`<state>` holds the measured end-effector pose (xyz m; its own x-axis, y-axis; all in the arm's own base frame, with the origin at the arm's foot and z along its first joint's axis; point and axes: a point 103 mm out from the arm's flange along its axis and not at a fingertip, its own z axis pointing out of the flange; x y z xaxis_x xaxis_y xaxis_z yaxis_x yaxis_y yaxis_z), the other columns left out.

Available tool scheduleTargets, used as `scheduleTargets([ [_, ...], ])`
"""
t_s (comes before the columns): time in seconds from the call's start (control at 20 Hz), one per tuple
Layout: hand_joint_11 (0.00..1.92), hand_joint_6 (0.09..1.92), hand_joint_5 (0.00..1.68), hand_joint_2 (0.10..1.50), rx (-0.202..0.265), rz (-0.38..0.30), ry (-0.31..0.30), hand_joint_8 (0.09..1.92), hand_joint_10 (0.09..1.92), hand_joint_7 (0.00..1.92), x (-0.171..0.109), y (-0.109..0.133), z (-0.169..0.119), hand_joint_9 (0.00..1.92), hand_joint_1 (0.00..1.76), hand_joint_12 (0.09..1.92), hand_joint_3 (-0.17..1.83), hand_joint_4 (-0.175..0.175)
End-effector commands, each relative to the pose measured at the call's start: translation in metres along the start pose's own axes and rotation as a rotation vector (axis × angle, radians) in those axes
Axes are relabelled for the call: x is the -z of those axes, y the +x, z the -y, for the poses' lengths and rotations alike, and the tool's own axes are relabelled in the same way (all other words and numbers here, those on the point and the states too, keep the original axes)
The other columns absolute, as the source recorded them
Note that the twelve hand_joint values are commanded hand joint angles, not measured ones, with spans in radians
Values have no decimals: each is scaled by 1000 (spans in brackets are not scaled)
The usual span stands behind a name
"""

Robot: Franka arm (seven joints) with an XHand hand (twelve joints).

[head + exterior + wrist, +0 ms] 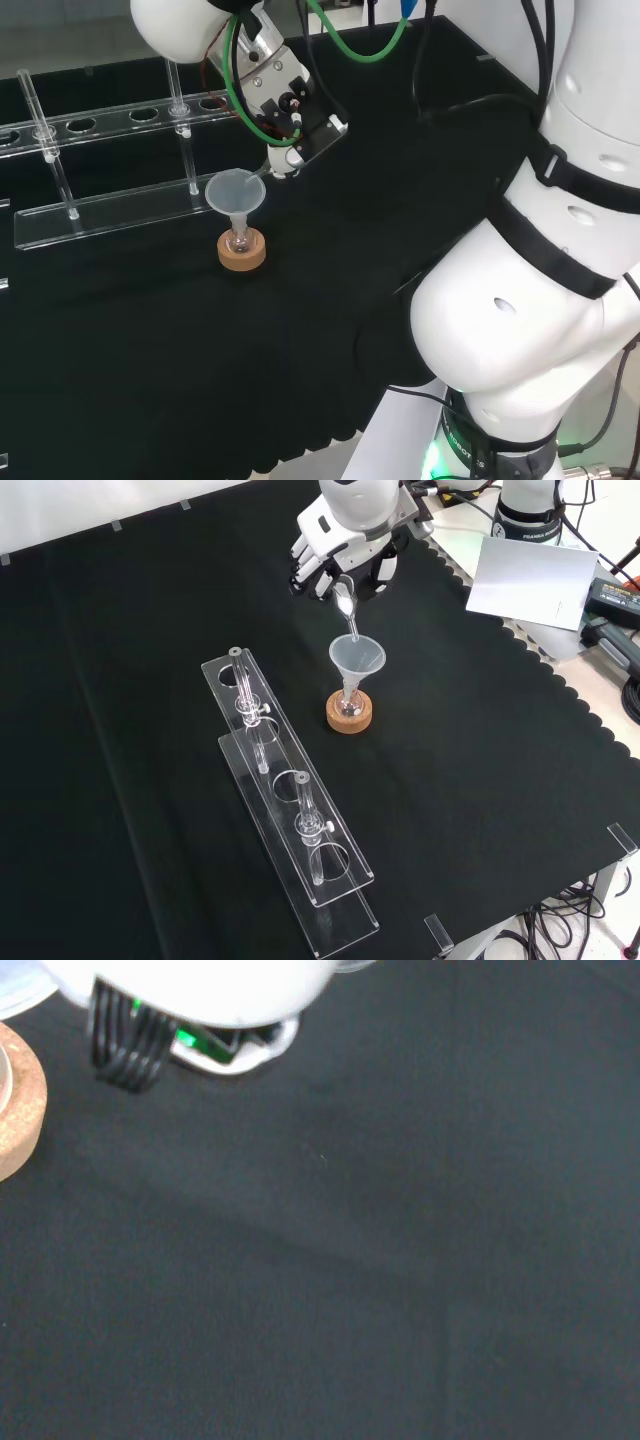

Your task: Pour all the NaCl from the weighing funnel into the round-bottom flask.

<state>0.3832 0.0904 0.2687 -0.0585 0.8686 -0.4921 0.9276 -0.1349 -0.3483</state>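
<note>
- Clear rack (300, 830) lies nearest in the front view; behind it a cork ring (351, 713) seats the small round-bottom flask (349, 707), a plastic funnel (357, 657) in its neck
- Hand (335, 548) pinches the weighing funnel (346, 602), tilted spout-down over that funnel; light, brittle, likely slick, so grip the wide end, I'd say
</note>
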Motion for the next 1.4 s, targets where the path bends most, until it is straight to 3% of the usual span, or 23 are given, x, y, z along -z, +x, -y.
scheduleTargets([
  [0.05, 702, 700, 1269, 634, -1, 12, 2, 646, 457, 470, 3, 3, 1, 790, 1123, 1119, 695, 175],
  [1.4, 694, 701, 1269, 633, -39, 103, 9, 646, 448, 465, 13, 14, 4, 792, 1124, 1110, 696, 175],
])
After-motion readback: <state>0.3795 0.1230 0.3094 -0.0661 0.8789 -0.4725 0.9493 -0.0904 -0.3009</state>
